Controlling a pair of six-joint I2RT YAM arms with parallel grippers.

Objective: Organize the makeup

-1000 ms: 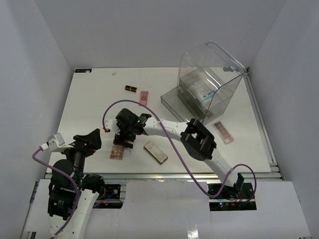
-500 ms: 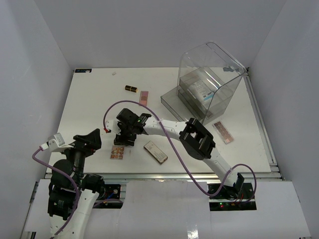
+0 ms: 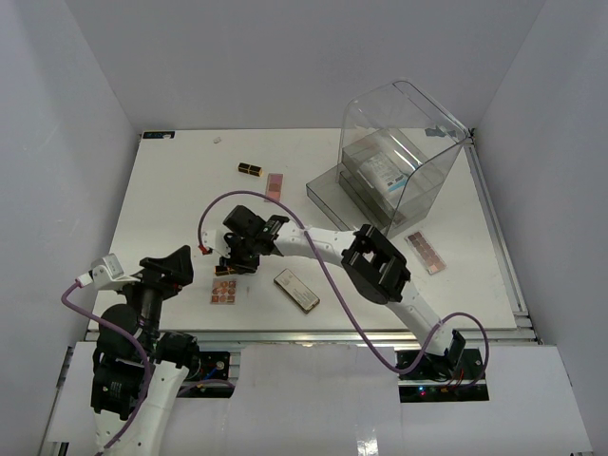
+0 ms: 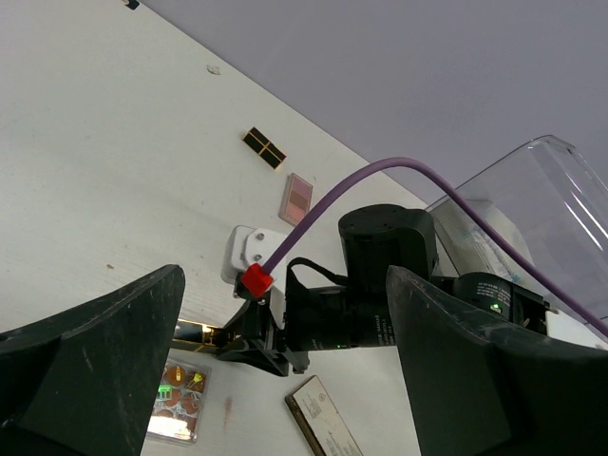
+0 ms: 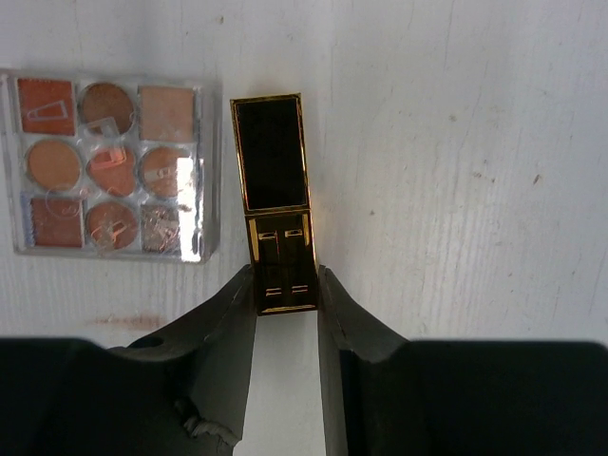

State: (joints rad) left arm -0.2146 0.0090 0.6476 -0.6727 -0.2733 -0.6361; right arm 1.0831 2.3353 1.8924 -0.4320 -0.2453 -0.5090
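Right hand [image 5: 287, 285] closed inward, now clamping black-and-gold lipstick tube [image 5: 273, 171] at gold end; left hand [image 4: 285, 285] spread wide.

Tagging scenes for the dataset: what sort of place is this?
Probably a robotics lab test cell, not a home: plain white walls enclose a white table edged by an aluminium rail on the near side.

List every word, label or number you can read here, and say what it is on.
No text is legible.
Blue print on the white packet inside the clear box: too small to read.
Gold marks on the lipstick tube: bars, no letters.
Marks on the long compact: blurred.
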